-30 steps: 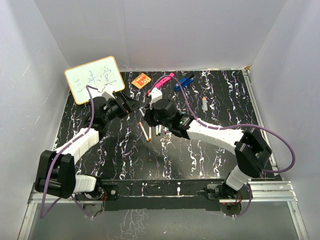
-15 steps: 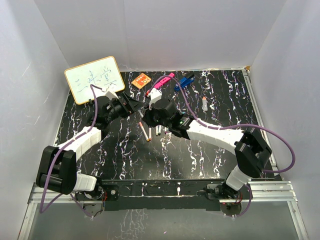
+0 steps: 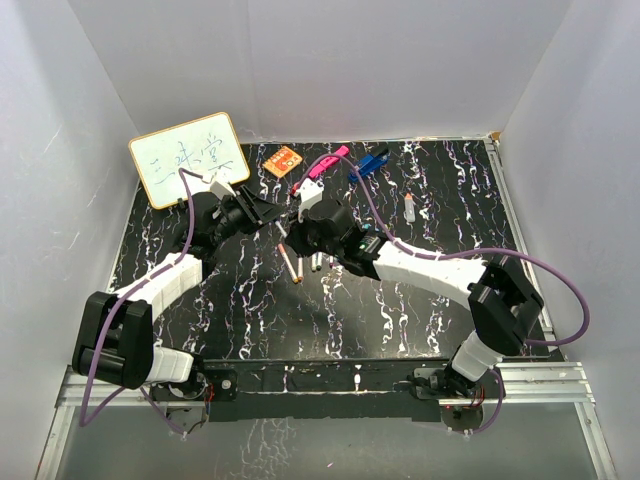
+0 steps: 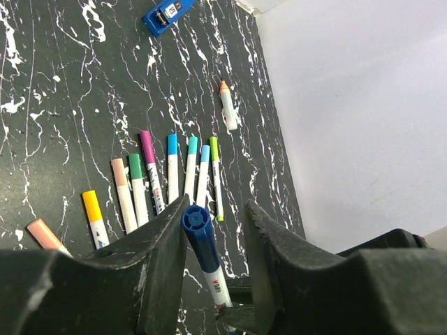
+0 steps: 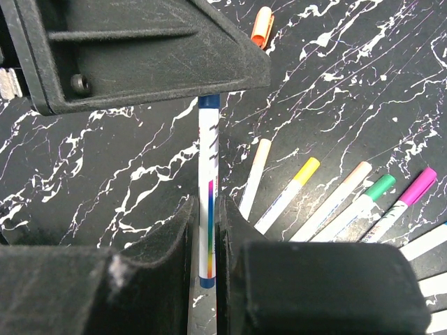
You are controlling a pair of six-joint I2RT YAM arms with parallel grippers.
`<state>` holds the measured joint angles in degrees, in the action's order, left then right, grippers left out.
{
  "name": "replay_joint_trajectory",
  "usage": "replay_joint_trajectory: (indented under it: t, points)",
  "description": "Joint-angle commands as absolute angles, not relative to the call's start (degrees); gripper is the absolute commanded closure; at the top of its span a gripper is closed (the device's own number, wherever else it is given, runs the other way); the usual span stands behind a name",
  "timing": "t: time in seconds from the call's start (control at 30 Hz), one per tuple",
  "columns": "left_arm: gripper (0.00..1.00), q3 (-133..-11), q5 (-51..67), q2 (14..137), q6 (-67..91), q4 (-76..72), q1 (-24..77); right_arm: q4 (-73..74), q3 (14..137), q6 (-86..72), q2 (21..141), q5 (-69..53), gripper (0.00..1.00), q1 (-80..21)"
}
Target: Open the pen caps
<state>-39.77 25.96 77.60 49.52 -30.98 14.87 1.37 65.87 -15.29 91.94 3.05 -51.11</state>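
My right gripper (image 5: pixel 207 206) is shut on a thin white pen (image 5: pixel 208 160), held above the table. Its dark blue pen cap (image 4: pixel 198 227) sits between the jaws of my left gripper (image 4: pixel 216 204). The cap rests against one finger (image 4: pixel 164 241); a gap shows to the other finger, so the left gripper is open. From above, the left gripper (image 3: pixel 262 213) and right gripper (image 3: pixel 290 228) meet mid-table. Several capped pens (image 4: pixel 172 167) lie in a row below, with caps in yellow, peach, green, purple, blue, teal and lime.
A loose orange cap (image 5: pixel 262 26) lies beyond the left gripper. A blue clip-like tool (image 3: pixel 368 165), a pink highlighter (image 3: pixel 325 165), an orange card (image 3: pixel 283 160) and a small whiteboard (image 3: pixel 188 158) lie at the back. A short white piece with an orange tip (image 3: pixel 410 207) lies right of them.
My left gripper has stayed beside the pen in the right gripper, and its jaws have narrowed around the blue cap. The right arm has barely moved.
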Motion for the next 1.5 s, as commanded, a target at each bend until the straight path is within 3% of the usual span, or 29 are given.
replay_joint_trajectory:
  t: [0.0,0.13,0.33,0.4,0.43,0.53,0.6,0.67,0.73,0.9,1.3,1.37,1.43,1.47]
  points:
    - [0.69,-41.04,26.74,77.65,49.64,-33.62,15.21,-2.11,65.57,-14.92,89.98,3.17,1.00,-51.13]
    - [0.76,-40.66,27.36,77.63,49.92,-34.65,15.25,-2.11,65.59,-14.81,89.90,3.50,1.00,-51.15]
    - [0.78,-40.15,27.86,77.21,49.94,-35.07,15.30,-2.61,65.39,-14.93,89.20,4.13,1.00,-51.15]
    - [0.96,-40.14,27.97,77.32,49.92,-35.11,15.40,-2.68,65.51,-14.92,89.22,4.12,1.00,-51.15]
    - [1.00,-40.26,27.91,77.34,49.94,-34.72,15.44,-2.64,65.56,-14.86,89.24,4.17,0.99,-51.15]
    - [1.00,-40.59,27.69,77.34,49.73,-33.77,15.42,-2.20,65.73,-14.68,89.53,4.41,0.59,-51.15]
    - [1.00,-40.85,27.60,77.13,49.58,-33.32,15.59,-1.86,65.83,-14.50,89.71,4.81,0.43,-51.13]
    - [1.00,-40.99,27.60,77.08,49.59,-33.31,15.84,-1.70,66.10,-14.47,89.96,5.01,0.35,-51.15]
    - [1.00,-41.09,27.60,77.08,49.53,-33.33,16.39,-1.46,66.58,-14.45,90.56,5.11,0.35,-51.15]
    - [1.00,-41.14,27.45,77.00,49.50,-33.48,18.01,-0.92,68.37,-14.50,92.53,5.46,0.39,-51.14]
    - [1.00,-39.45,25.19,74.91,48.31,-31.71,19.69,-1.04,69.52,-14.91,93.67,6.48,0.72,-51.14]
    - [1.00,-39.20,25.06,74.80,48.19,-31.55,19.83,-1.05,69.53,-14.98,93.58,6.55,0.81,-51.08]
    - [1.00,-38.99,24.85,74.65,47.96,-31.34,19.89,-1.01,69.60,-15.06,93.52,6.55,0.98,-51.15]
    - [1.00,-38.95,24.54,74.56,47.78,-30.94,19.88,-0.97,69.54,-15.18,93.62,6.60,1.00,-51.15]
